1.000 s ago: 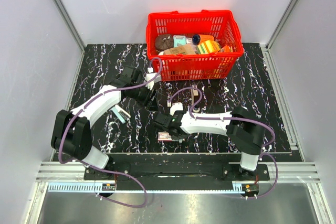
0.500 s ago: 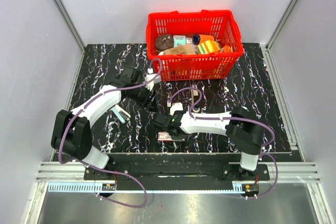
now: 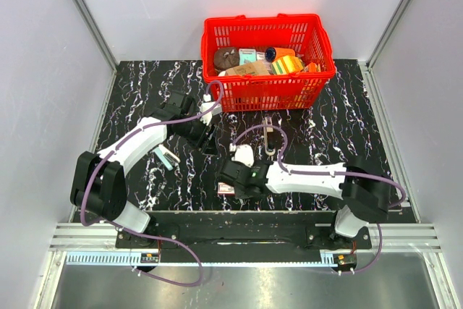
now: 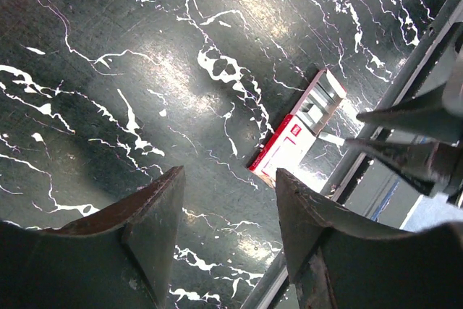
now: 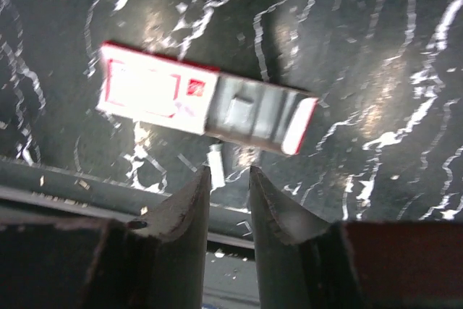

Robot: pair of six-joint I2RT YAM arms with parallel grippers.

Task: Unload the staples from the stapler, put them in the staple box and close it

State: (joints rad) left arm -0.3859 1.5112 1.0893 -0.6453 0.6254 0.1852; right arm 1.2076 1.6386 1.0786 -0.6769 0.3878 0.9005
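The right hand (image 5: 228,173) hangs low over the table (image 5: 376,41), its fingers only a little apart and holding nothing. The staples (image 5: 215,158) lie on the table just ahead of its fingertips, close to the red-and-white box (image 5: 155,92). The left hand (image 4: 228,175) is spread wide and empty.

The left arm (image 3: 137,142) and right arm (image 3: 311,176) are wearing white shells over black joints. Purple cables (image 3: 253,127) are looping back behind the jaws. The fingers (image 4: 155,215) are showing dark, scuffed, wedge-shaped faces.
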